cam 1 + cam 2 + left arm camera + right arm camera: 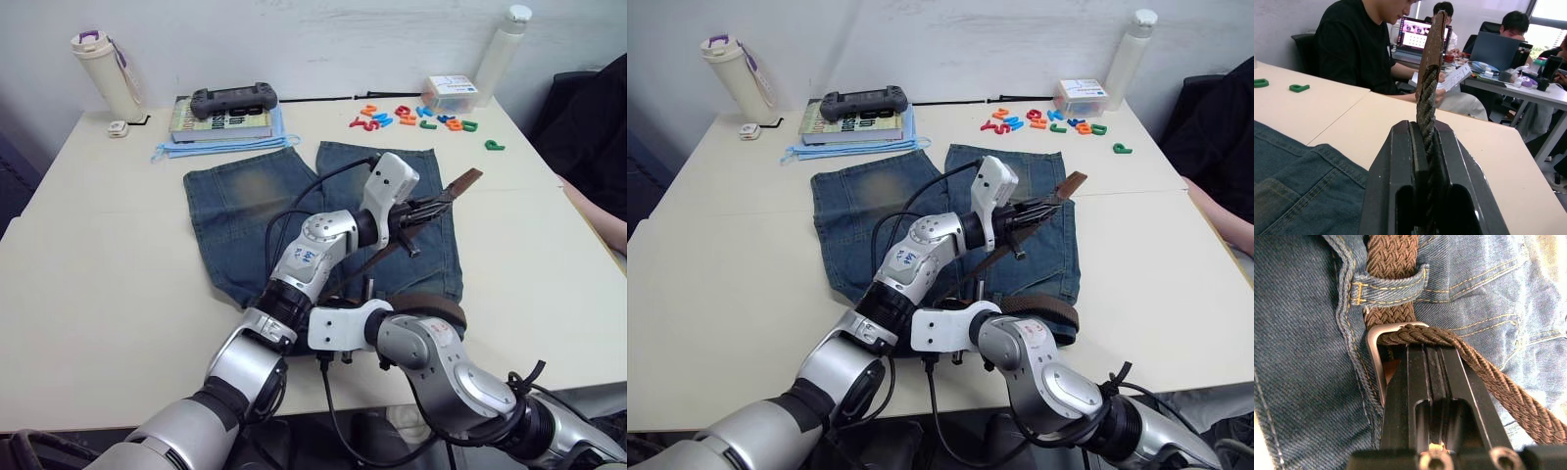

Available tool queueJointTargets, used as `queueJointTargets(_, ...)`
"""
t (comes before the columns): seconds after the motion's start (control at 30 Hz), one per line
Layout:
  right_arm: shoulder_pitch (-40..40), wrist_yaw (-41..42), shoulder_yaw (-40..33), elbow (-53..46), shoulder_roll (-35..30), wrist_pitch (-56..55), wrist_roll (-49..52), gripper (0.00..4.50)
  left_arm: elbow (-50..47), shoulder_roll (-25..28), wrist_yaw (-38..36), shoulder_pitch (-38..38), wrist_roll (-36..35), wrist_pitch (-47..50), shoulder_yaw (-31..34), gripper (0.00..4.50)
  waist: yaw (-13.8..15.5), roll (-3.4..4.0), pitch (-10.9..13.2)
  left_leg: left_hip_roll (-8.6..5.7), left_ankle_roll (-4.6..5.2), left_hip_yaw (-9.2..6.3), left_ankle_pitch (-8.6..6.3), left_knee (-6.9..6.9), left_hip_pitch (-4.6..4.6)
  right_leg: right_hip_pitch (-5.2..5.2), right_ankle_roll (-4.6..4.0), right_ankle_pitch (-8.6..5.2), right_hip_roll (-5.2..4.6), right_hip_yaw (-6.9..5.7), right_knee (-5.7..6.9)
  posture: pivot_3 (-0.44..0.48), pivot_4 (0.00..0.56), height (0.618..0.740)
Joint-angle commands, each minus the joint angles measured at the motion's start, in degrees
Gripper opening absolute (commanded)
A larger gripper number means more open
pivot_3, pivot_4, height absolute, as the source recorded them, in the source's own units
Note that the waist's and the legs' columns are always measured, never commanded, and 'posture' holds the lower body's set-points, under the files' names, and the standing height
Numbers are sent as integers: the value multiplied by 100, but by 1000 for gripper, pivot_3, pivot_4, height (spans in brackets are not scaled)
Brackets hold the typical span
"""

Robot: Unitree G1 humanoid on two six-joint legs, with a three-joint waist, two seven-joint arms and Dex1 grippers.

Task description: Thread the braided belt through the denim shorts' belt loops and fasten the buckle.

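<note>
While the left gripper clamped the belt above the shorts, its tip stuck out. The right gripper, jaws narrow, seemingly pinched the buckle beside a belt loop.

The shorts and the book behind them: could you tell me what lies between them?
A blue mask separates the denim shorts from the book, as the left eye view shows.

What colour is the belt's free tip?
Reddish-brown leather tip on the dark brown braided belt; left wrist view.

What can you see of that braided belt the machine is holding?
The braided belt is a dark brown woven strap with a reddish-brown leather tip. It passes under a denim belt loop on the shorts and crosses the silver buckle. The left gripper pinches its free end, raised above the shorts; the right gripper, fingers together, sits at the buckle.
</note>
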Motion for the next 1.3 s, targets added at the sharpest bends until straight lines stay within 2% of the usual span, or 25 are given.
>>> queueJointTargets(0.03,567,811,851,418,139,-49,480,122,-1000,21,-217,90,-109,11,-17,0,-37,2,-1,2,0,-1,0,-4,0,0,0,0,1,0,-2,0,150,730)
queueJointTargets(0.43,798,705,323,472,251,-184,446,122,-3467,2347,-653,2170,-284,1232,569,0,-238,41,-55,37,-16,13,-19,-30,1,-34,-29,-16,6,-13,3,0,150,730)
queueJointTargets(0.7,657,837,-604,320,381,-21,707,122,-4276,3040,-366,3106,-89,1252,748,0,-200,40,-55,31,-12,11,-20,-19,0,-28,-30,-16,8,-18,10,0,150,730)
queueJointTargets(0.83,565,944,-912,148,397,179,878,122,-4599,3445,-483,3502,66,925,820,0,-149,42,-53,32,-12,10,-20,-21,-3,-32,-30,-16,3,-18,11,0,150,730)
queueJointTargets(0.97,478,959,-1183,-58,493,476,1107,122,-4794,4187,-851,3982,447,-38,889,0,-118,49,-48,33,-10,11,-23,-27,-7,-38,-35,-19,-1,-18,4,0,150,730)
queueJointTargets(1.07,409,893,-1396,-150,587,671,1283,122,-4819,4503,-951,4149,508,-449,1042,0,-75,54,-42,35,-9,11,-24,-27,-14,-42,-38,-20,-6,-21,1,0,150,730)
queueJointTargets(1.3,221,661,-2178,-475,979,1116,1837,122,-4742,4808,-1166,4401,840,-1271,880,0,-94,66,-16,34,-8,6,-25,-28,-19,-45,-40,-21,-10,-28,1,0,150,730)
